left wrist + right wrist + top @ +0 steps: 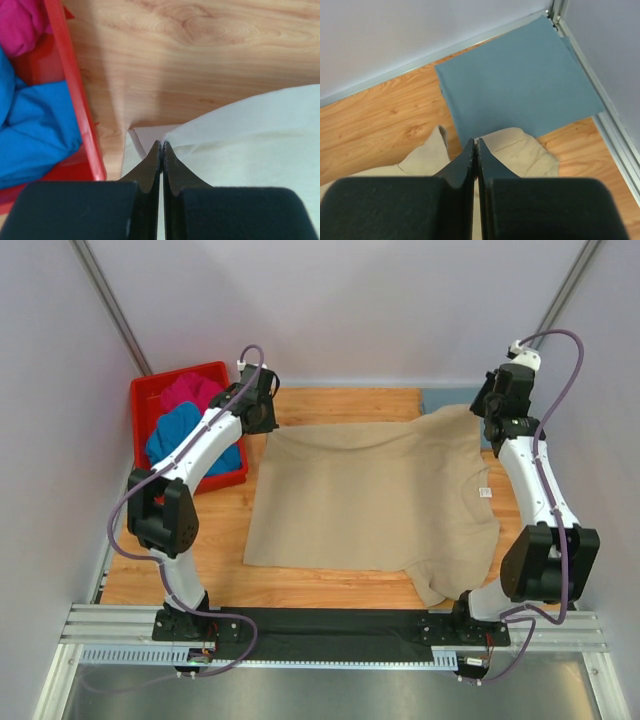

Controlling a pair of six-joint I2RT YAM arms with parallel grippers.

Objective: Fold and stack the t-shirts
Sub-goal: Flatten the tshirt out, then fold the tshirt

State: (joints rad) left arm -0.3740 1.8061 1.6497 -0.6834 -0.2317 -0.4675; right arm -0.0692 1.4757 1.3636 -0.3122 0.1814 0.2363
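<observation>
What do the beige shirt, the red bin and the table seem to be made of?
Beige shirt: soft matte cloth, maybe cotton; it creases and drapes. Red bin: smooth plastic, by its sheen. Table: wood or wood-look laminate; grain shows.

Top view:
- The left arm (205, 445) is crossing the red bin (150, 390) and covering parts of the magenta shirt (188, 390) and the blue shirt (165, 435).
- The grey-blue shirt (447, 398) is showing only as a sliver at upper right, behind the beige shirt (370, 490).
- The sleeve end at lower right is disappearing behind the right arm (535, 485).
- Each arm's far end is blocking its own jaws.
- The label (483, 492) is reading as a white speck only.

Left wrist view:
- The bin and both shirts in it are running off the left edge.
- The left gripper (161, 145) is hiding its contact with the cloth.

Right wrist view:
- The right gripper (474, 142) is masking the cloth beneath likewise.
</observation>
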